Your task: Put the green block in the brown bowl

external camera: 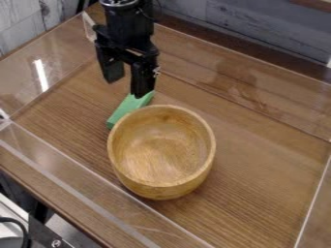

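Observation:
The green block [128,107] lies flat on the wooden table, touching or nearly touching the far left rim of the brown bowl [162,150]. The bowl is round, light wood, and holds nothing. My black gripper [128,82] hangs pointing down just above and behind the block, its two fingers [146,79] spread open with nothing between them. The fingertips stand close over the block's far end.
A clear plastic wall [77,199] runs along the front and left of the wooden table [258,165]. A grey plank backdrop [258,24] stands behind. A clear corner piece of the wall stands at the back left.

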`<state>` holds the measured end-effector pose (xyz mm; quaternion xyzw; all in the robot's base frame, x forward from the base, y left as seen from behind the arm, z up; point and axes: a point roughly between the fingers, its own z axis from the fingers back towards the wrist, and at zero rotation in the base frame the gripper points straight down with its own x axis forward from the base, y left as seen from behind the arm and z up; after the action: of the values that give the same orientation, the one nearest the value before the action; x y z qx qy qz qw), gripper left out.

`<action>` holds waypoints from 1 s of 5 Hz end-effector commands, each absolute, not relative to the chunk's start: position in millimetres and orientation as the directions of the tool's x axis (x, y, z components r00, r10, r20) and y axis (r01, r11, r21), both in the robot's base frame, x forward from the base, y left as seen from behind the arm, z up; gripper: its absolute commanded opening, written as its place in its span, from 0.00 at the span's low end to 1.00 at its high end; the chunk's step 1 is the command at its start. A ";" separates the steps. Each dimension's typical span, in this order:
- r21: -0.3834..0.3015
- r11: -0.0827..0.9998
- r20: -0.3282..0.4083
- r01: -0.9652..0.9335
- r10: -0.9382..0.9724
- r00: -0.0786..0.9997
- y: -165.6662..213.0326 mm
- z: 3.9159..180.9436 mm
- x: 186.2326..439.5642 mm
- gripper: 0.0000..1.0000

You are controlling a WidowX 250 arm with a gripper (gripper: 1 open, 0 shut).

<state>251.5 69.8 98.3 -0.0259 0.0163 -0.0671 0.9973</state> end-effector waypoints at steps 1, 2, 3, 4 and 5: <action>-0.043 0.990 0.014 0.133 -0.133 0.991 73.6 105.1 255.6 1.00; -0.046 0.990 0.022 0.134 -0.134 0.991 74.8 103.0 256.9 1.00; -0.050 0.990 0.029 0.135 -0.133 0.991 75.8 102.0 258.3 1.00; -0.055 0.989 0.034 0.134 -0.132 0.991 75.9 101.4 259.3 1.00; -0.061 0.989 0.039 0.134 -0.132 0.991 76.1 100.8 260.4 1.00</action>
<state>256.2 71.7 92.1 -0.0394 0.0007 -0.0702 0.9968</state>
